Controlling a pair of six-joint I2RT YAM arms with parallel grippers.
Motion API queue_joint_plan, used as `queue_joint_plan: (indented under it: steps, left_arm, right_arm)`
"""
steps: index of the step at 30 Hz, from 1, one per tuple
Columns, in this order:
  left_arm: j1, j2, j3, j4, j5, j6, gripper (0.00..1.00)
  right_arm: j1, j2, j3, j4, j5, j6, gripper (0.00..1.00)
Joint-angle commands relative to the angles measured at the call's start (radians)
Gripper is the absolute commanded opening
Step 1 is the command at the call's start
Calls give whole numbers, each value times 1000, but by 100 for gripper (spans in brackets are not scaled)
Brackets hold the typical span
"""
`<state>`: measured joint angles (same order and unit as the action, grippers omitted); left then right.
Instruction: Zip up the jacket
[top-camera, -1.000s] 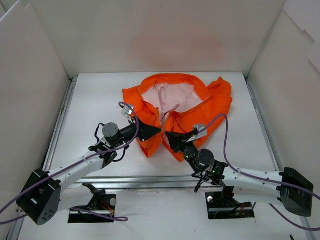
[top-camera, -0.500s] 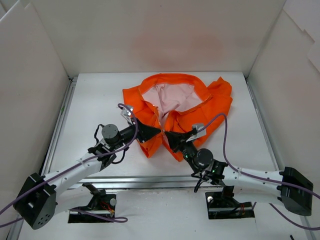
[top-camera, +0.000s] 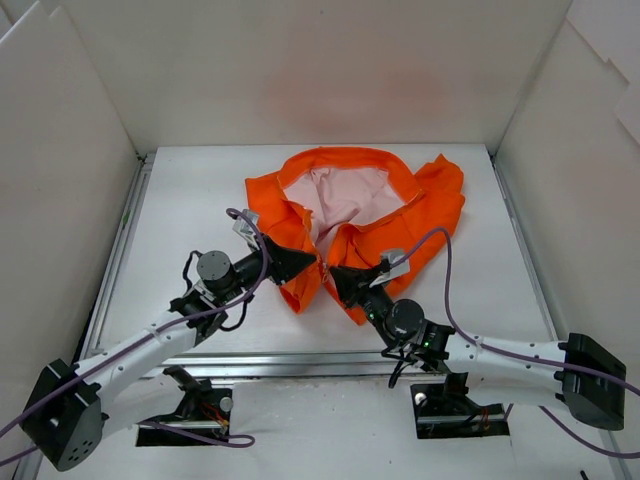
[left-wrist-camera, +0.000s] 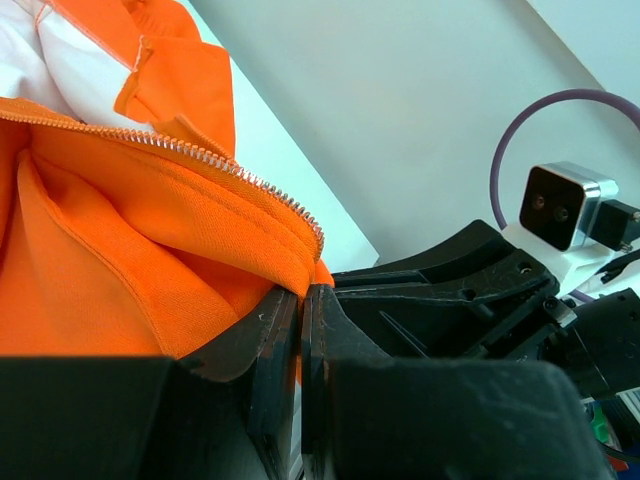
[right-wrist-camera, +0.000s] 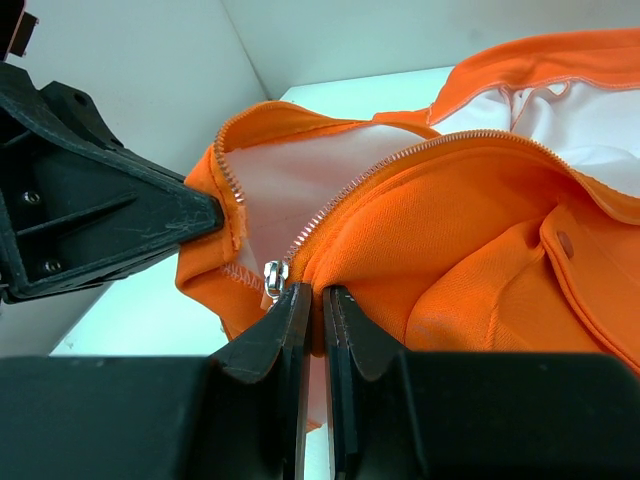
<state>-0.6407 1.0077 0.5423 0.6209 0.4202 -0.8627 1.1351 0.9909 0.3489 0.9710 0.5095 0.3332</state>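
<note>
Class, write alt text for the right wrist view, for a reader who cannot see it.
The right gripper pinches the front edge of the orange jacket beside the metal zipper pull. The left gripper holds the other edge, with the zipper teeth apart between them.

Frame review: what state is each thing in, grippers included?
bright orange fabric jacket: unzipped, front open, pale pink lining showing.
small metal zipper pull: at one tooth row's lower end, rows apart.
left gripper: shut on jacket edge.
right gripper: shut on jacket edge beside the pull.
</note>
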Motion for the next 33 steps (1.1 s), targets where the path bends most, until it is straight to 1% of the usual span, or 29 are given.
queue_joint_plan:
  steps: [1,28,33]
  left_arm:
    - [-7,5,62,76,5,14,0]
    - [-34,31,67,77,6,21,0]
    - [-53,22,77,27,-34,37,0]
  right_arm:
    - [15,-28,56,98,24,-20,0]
    - [17,-18,68,92,34,-33,0]
    - [17,-20,78,81,37,-39,0]
